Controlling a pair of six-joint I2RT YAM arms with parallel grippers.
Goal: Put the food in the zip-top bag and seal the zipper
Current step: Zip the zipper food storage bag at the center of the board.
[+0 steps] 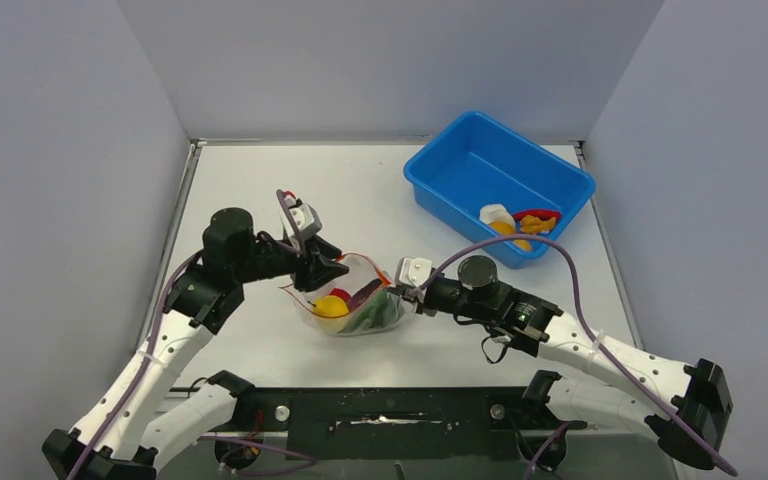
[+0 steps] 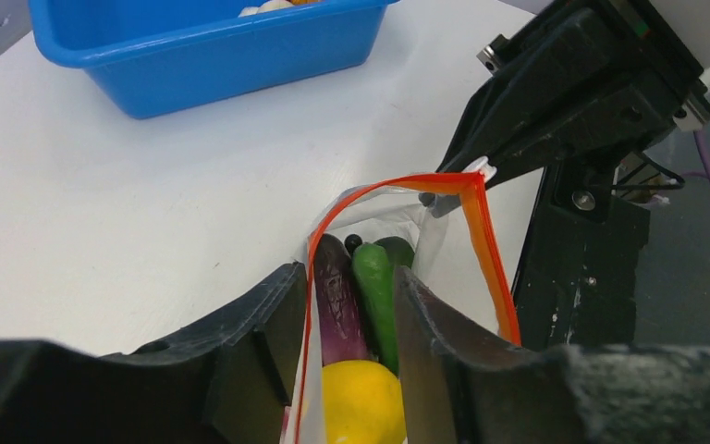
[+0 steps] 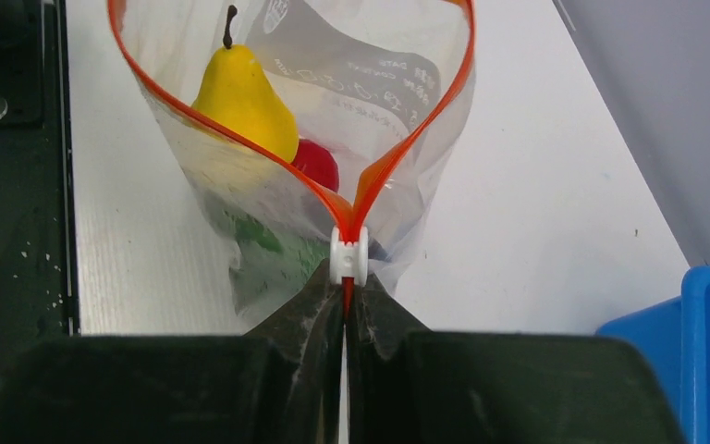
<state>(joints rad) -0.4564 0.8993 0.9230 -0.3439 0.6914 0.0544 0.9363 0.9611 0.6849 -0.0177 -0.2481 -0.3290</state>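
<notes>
Bag (image 1: 355,305) w/ food (image 3: 240,92): R gripper (image 3: 344,294) pinched shut on zipper (image 3: 397,139) end, L gripper (image 2: 347,277) half-open astride opp. rim, prob. anchoring for seal.

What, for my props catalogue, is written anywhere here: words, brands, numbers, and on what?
On the clear crinkly plastic zip-top bag: faint grey print on a pale panel, seen through the plastic, too blurred to read.
On the blue plastic tub and white table: none.
</notes>
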